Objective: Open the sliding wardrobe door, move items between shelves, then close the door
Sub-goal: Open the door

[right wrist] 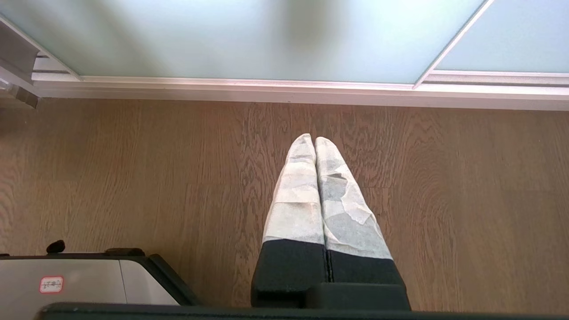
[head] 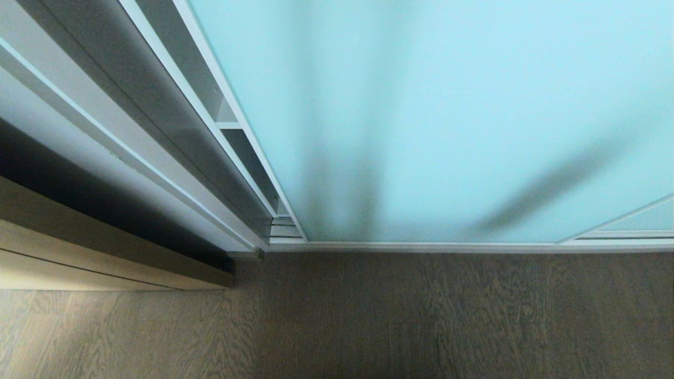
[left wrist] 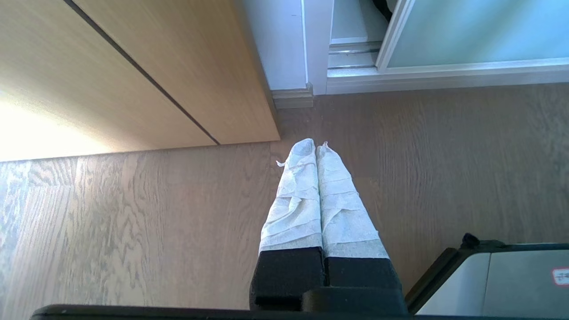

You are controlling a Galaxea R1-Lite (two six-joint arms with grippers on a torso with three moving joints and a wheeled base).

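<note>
Shelves [head: 229, 125] visible only overhead; pincers unseen.

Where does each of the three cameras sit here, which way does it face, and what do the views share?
Head view: high on the robot, facing forward and down at the sliding wardrobe door, shelves at its left edge and the wood floor; none of the robot shows.
Left wrist view: behind the left tool, pointing down at the floor by a tan wood panel; its taped fingers are shut.
Right wrist view: behind the right tool, shut, over the floor before the door.
Shared: all show the door's bottom rail and floor.
</note>
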